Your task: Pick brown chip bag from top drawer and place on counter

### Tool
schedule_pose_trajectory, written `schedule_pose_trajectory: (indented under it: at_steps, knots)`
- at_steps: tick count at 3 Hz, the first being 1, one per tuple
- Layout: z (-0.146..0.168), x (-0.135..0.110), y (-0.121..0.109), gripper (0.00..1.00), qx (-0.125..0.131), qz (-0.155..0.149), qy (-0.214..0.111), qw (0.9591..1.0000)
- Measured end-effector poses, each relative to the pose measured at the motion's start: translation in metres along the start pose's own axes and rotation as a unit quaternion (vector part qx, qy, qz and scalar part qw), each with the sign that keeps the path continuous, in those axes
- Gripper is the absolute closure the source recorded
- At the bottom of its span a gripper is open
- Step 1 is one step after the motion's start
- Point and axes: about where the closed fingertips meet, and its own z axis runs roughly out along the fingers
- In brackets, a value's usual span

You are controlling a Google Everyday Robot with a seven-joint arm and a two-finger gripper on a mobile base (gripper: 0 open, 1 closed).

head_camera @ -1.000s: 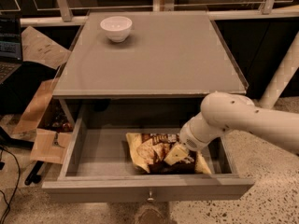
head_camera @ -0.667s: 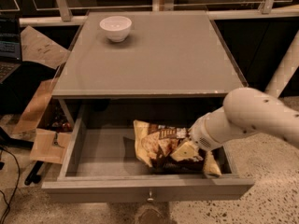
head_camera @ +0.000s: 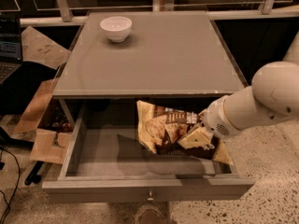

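The top drawer [head_camera: 107, 189] stands pulled open below the counter [head_camera: 154, 59], with its small knob [head_camera: 150, 199] at the front. My gripper [head_camera: 198, 139] reaches in from the right at the end of the white arm [head_camera: 261, 101]. It is shut on the right part of the brown chip bag [head_camera: 161, 125]. The bag hangs tilted above the drawer floor, its top edge near the counter's front edge and its pale lower corner near the drawer's right front.
A white bowl [head_camera: 116, 28] sits at the counter's back left. An open cardboard [head_camera: 39, 120] box stands on the floor left of the cabinet, with a laptop [head_camera: 9, 50] beyond it. A railing [head_camera: 60, 3] runs behind the counter.
The chip bag has risen from the drawer floor with my gripper and moved up towards the counter's front edge. The arm has drawn back to the right.
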Motion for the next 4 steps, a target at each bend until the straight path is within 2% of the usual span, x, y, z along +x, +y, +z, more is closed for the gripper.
schedule_pose_trajectory:
  at_steps: [2,4]
  knots:
    - [-0.069,-0.049,0.004,1.00,0.004,-0.041,-0.025,0.9989]
    - [-0.123,-0.090,0.004,1.00,0.032,-0.077,-0.039,0.9957]
